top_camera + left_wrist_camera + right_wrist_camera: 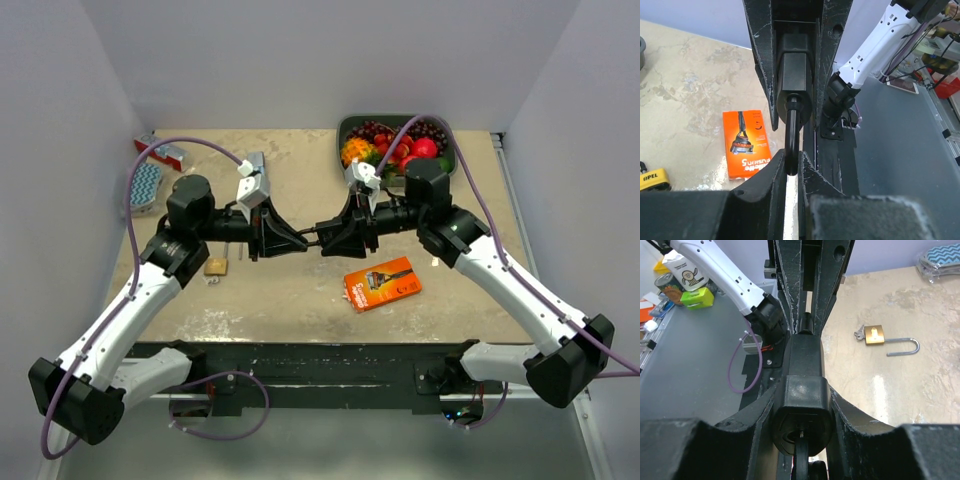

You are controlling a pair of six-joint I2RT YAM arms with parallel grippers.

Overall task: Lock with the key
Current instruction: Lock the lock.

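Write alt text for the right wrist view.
The right gripper clamps the body of a black padlock, while the left gripper grips its shackle from the far side. Beyond, a brass padlock with an open silver shackle lies on the beige table.

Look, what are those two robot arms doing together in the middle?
They are holding one black lock between them over the table. The right pincer grips the lock's body, and the left pincer is shut on its shackle. A brass padlock lies open on the table, with what look like keys at its side. An orange pack lies nearby, untouched.
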